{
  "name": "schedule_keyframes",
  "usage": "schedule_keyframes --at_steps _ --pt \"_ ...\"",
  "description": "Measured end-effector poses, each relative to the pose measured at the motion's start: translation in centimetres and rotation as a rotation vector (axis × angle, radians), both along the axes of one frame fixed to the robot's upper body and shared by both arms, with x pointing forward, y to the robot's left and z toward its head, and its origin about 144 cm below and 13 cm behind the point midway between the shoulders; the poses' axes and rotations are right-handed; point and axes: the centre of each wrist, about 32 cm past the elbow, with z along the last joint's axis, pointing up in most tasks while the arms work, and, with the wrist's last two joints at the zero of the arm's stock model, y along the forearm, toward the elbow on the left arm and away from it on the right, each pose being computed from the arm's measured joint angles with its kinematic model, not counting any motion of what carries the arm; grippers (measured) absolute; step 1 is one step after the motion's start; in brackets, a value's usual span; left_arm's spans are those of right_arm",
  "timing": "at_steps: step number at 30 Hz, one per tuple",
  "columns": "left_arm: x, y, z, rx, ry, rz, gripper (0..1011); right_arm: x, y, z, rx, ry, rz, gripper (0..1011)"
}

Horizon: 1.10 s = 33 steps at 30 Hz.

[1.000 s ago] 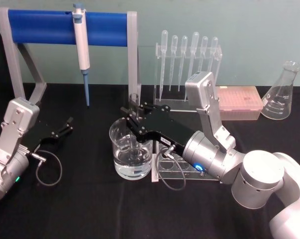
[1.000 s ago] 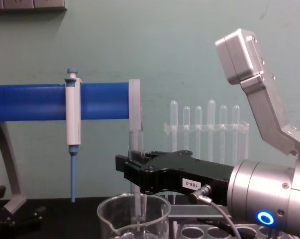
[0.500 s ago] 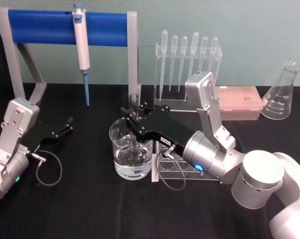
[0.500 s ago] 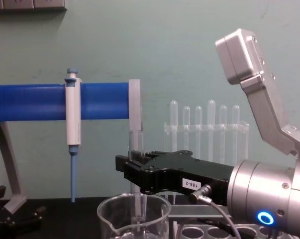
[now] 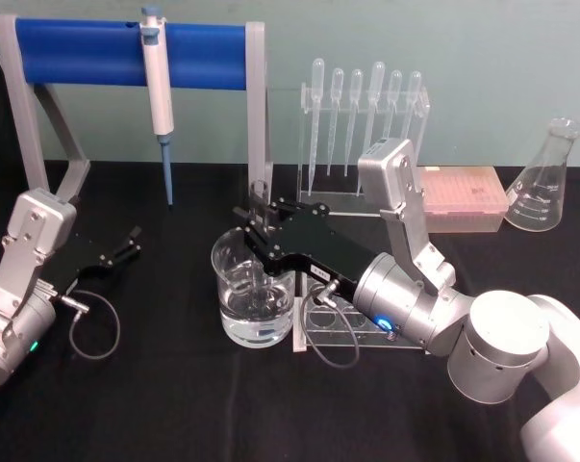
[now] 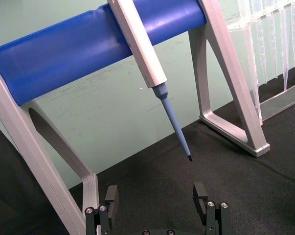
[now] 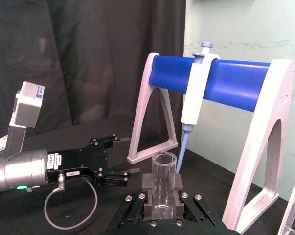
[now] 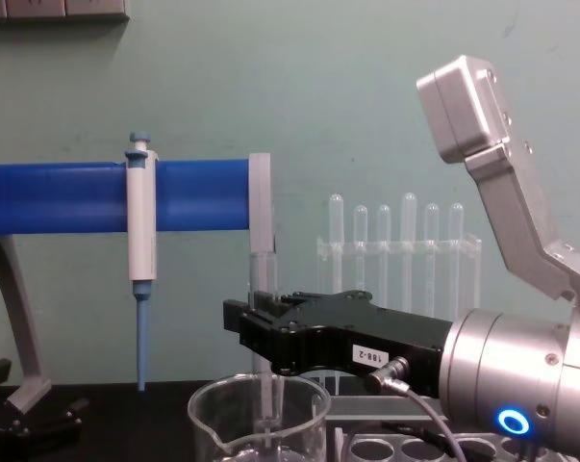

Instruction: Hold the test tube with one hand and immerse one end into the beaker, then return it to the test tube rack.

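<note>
Resting near the table's (image 5: 174,404) left edge, the left gripper (image 5: 131,243) sat idle, its fingers spread apart with nothing between them. Behind it, along the back edge, a white-and-blue pipettor (image 5: 157,87) hung from a blue-barred stand (image 5: 88,50). Toward the middle of the table stood the beaker (image 5: 234,318), partly filled with water, and the right gripper (image 5: 259,227) reached over it from the right, pinching the test tube (image 5: 260,195) upright. The tube's open rim stood above the jaws, and its rounded end was down inside the beaker, apparently below the water line. Immersion therefore looked done, and the return had yet to begin. To do it well, the grip should be kept firm and the tube vertical. It should be lifted straight up until the rounded end clears the beaker's rim, since any early sideways drift would knock glass against glass. Just beside the beaker on its right lay the clear test tube rack (image 5: 352,327). The tube should be centred over a free hole before it is lowered, and let go only once seated. At the back right corner stood a conical flask (image 5: 544,183), well apart.
</note>
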Motion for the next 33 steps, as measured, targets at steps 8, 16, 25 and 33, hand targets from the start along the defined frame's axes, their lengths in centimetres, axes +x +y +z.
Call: schedule_keyframes --at_steps 8,16,25,33 --pt "0.00 0.00 0.00 0.000 0.000 0.000 1000 0.00 0.00 0.00 0.000 0.000 0.000 228" --pt "0.00 0.00 0.00 0.000 0.000 0.000 1000 0.00 0.00 0.00 0.000 0.000 0.000 228" --pt "0.00 0.00 0.00 0.000 0.000 0.000 1000 0.00 0.00 0.00 0.000 0.000 0.000 228" --pt "0.00 0.00 0.00 0.000 0.000 0.000 1000 0.00 0.00 0.00 0.000 0.000 0.000 228"
